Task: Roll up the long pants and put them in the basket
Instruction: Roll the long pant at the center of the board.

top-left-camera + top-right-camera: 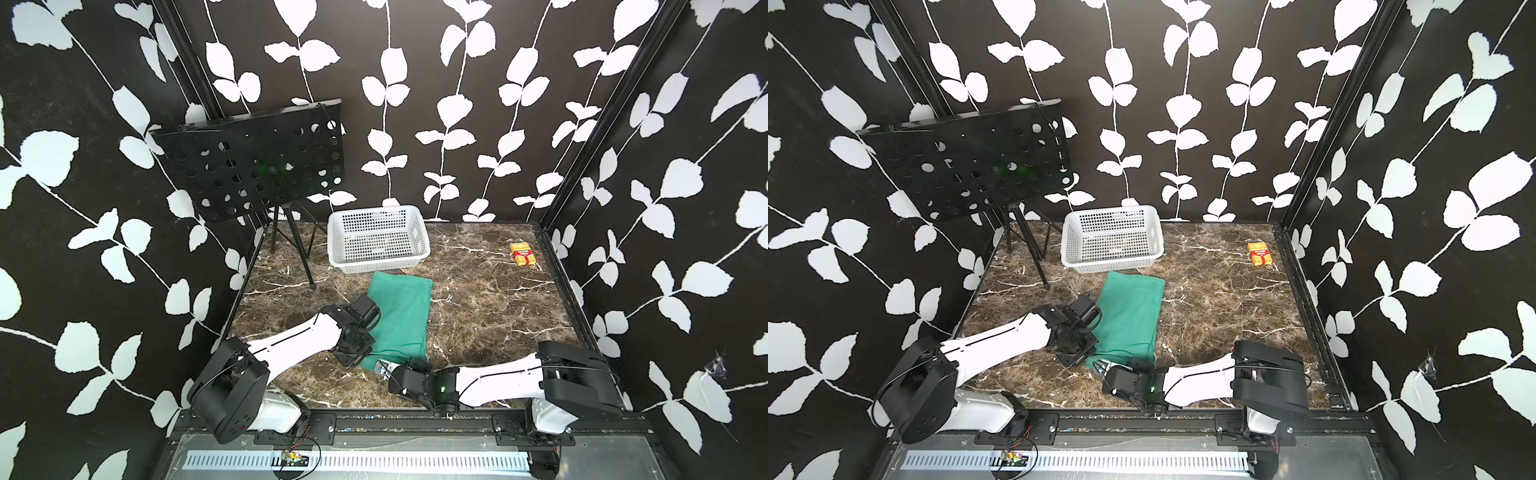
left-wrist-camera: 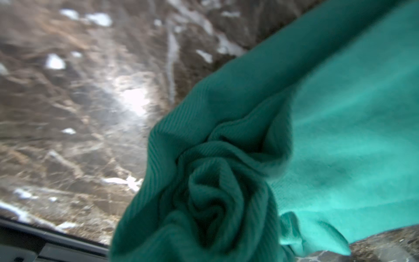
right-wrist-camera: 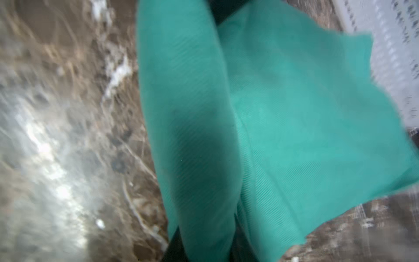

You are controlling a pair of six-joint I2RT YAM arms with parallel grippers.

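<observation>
Bunched long pants (image 2: 210,181), folds hidden overhead

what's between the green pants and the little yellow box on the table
Nothing: only bare marble tabletop lies between the long pants and the yellow box, as both top views show.

The long pants (image 1: 401,316) are soft teal woven cloth, matt, with a fine diagonal rib that shows in the wrist views. The worktop (image 1: 478,299) looks like polished brown marble with white veins: glossy, throwing back the light. The basket (image 1: 378,239) is white plastic lattice. The stand's panel (image 1: 257,166) looks like perforated black metal, matt. The small box (image 1: 523,253) looks like printed card.
</observation>
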